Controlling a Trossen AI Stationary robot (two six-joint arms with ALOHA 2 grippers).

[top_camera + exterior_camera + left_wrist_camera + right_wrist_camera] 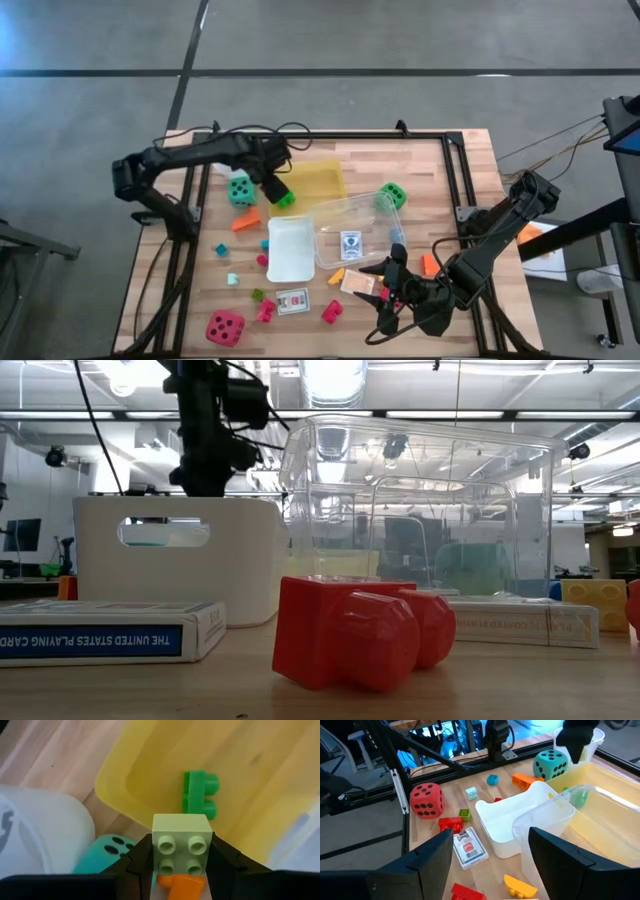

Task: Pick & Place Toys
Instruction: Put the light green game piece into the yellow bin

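- Pale green block (181, 841) is clamped between my left gripper (180, 862)'s jaws, studs facing the wrist camera, with an orange piece (180, 884) showing just under it; I can't tell whether that orange bit is held too or lies below.
- In the high view the left gripper (275, 187) sits left of centre, right at the left edge of the yellow tray (325, 172), so the block hangs at the tray's rim.
- A green block (200, 794) already lies inside the tray, just beyond my held one.
- Teal die (240, 188) sits on the worktop (420, 160) just left of the gripper; it also peeks in at the lower left of the left wrist view.
- My read: this is the carry-and-drop step. To do it well I'd bring the block fully past the yellow rim, keep it low and level, then let go over bare tray floor beside the green block, not on top of it.
- Risk as I judge it: releasing this close to the lip could tip the block back onto the worktop.
- Right gripper (490, 865) waits at the lower right of the high view, jaws spread and holding nothing, looking over the white bin (512, 827), the clear box (570, 825) and the red die (426, 799).
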